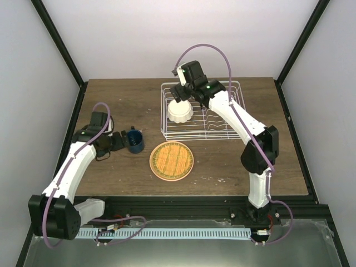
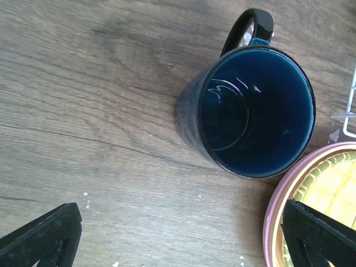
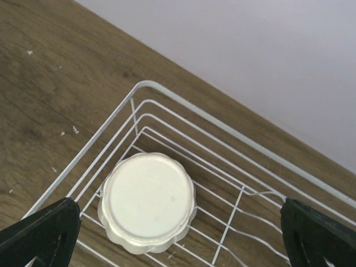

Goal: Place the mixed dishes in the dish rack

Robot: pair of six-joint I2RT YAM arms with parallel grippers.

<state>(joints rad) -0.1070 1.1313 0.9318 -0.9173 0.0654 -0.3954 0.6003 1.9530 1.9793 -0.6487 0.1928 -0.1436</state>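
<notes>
The dark blue mug (image 1: pixel 134 140) (image 2: pixel 256 111) stands upright on the table with its handle pointing away. My left gripper (image 1: pixel 122 141) (image 2: pixel 178 245) is open just short of it, with nothing between its fingers (image 2: pixel 44 239). The orange plate (image 1: pixel 171 159) (image 2: pixel 331 186) lies on top of the pink plate (image 1: pixel 153 168) (image 2: pixel 276 211), right of the mug. The white scalloped bowl (image 1: pixel 180 111) (image 3: pixel 147 203) sits upside down in the left end of the dish rack (image 1: pixel 222 132) (image 3: pixel 222 125). My right gripper (image 1: pixel 182 95) (image 3: pixel 178 239) hangs open above the bowl, not touching it.
The rack's upright plate dividers (image 1: pixel 219 119) fill its right half. A corner of the rack's wire (image 2: pixel 350 105) shows near the mug in the left wrist view. Black frame posts and white walls enclose the wooden table (image 1: pixel 122 100).
</notes>
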